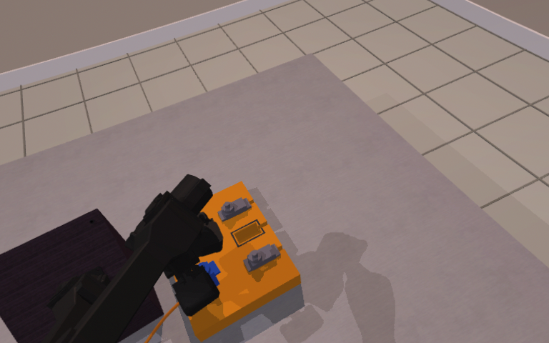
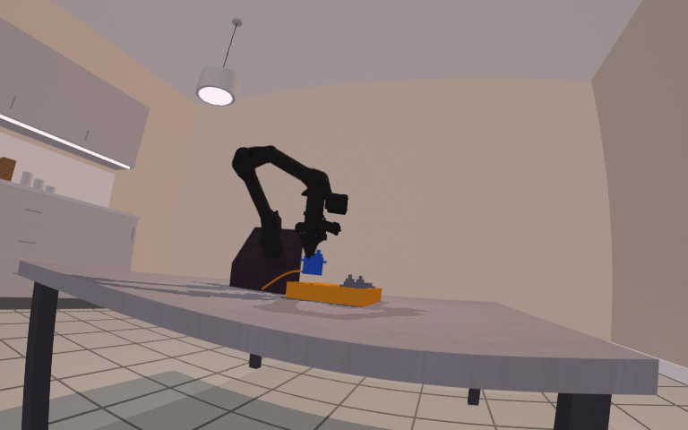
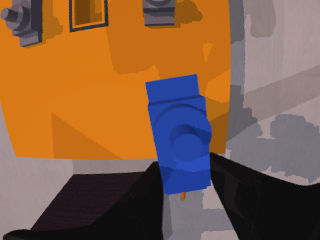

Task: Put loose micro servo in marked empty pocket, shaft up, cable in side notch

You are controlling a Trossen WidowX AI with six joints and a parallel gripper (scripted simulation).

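Observation:
My gripper is shut on the blue micro servo and holds it above the near end of the orange deck. The servo's round output shaft faces up toward the wrist camera. Its orange cable trails down toward the table. The marked empty pocket, a dark-outlined rectangle, lies between two grey mounted servos, away from the held servo.
A dark purple base block stands beside the deck under the arm. The grey table stretches to the right and back, with its edge toward the tiled floor.

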